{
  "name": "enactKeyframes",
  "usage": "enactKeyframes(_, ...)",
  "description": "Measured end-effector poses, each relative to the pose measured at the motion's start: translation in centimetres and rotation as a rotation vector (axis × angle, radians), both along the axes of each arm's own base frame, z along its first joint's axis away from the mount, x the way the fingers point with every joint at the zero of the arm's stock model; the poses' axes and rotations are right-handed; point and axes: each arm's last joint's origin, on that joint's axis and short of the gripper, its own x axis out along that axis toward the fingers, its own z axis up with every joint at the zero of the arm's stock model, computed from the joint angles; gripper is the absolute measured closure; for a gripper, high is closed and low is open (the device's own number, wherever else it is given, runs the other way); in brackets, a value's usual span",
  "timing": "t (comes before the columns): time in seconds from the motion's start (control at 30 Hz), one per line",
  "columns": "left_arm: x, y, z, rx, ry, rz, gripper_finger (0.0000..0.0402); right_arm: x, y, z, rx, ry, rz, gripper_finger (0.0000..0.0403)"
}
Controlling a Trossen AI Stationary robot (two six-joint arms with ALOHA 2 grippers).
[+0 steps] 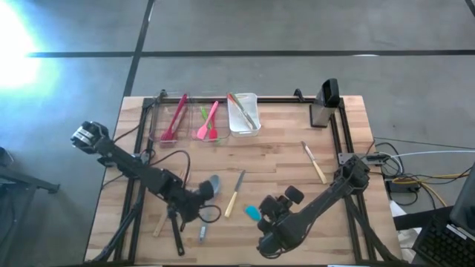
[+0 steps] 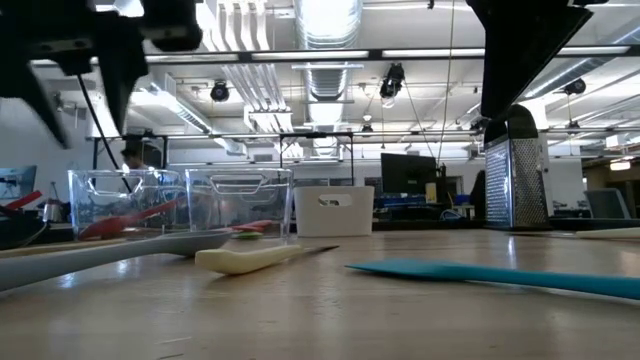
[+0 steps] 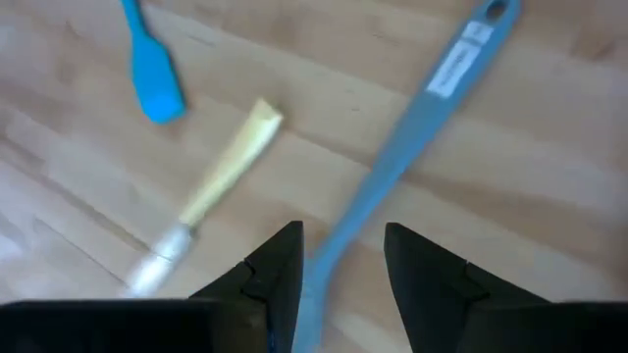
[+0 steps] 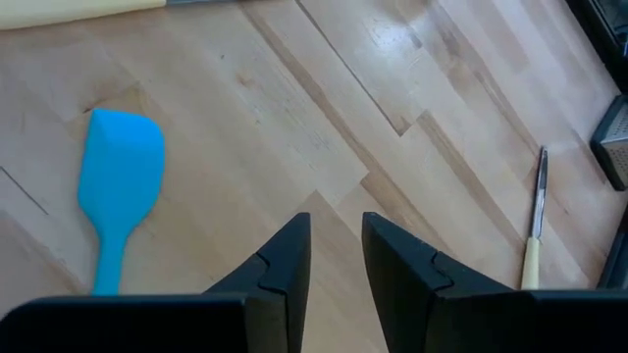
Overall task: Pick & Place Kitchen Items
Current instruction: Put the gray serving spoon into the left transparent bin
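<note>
My left claw [image 3: 339,279] hung low over the worktop [image 1: 282,163] at the lower left of the high view, fingers partly open with the grey-blue spoon's [image 3: 392,167] slim handle lying on the table well below them, not yet pinched. That handle looked stiff, light plastic and probably a little slick, so I judged a hold mid-handle safest, away from the tagged end. A cream-handled knife [image 3: 221,181] lay just beside it. My right claw [image 4: 337,265] hovered at lower centre of that view, fingers narrowly apart and holding nothing, the teal spatula [image 4: 118,191] beside it. Other utensils already sat in the clear bins [image 1: 189,119] along the top edge.
</note>
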Motion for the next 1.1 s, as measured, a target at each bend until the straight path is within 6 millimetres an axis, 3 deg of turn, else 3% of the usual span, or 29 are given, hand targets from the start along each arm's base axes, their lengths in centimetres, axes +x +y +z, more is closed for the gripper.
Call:
enactKeyframes(0.13,0.9,0.3,-0.6,0.068,0.000,-0.087,0.0254,0.0,0.0,0.0,0.001,0.001,0.000,0.0319)
enactKeyframes(0.47,2.0,0.2,-5.1,0.257,0.182,-0.329,0.0255,-0.1,0.0,0.0,0.016,0.006,-0.018,0.0305)
enactKeyframes(0.8,3.7,-0.6,-3.9,0.282,0.159,-0.418,0.0255,-0.1,0.0,0.0,0.018,0.006,-0.022,0.0316)
enactKeyframes(1.1,4.5,-0.4,-5.0,0.268,0.174,-0.428,0.0255,-0.1,0.0,0.0,0.014,0.006,-0.021,0.0312)
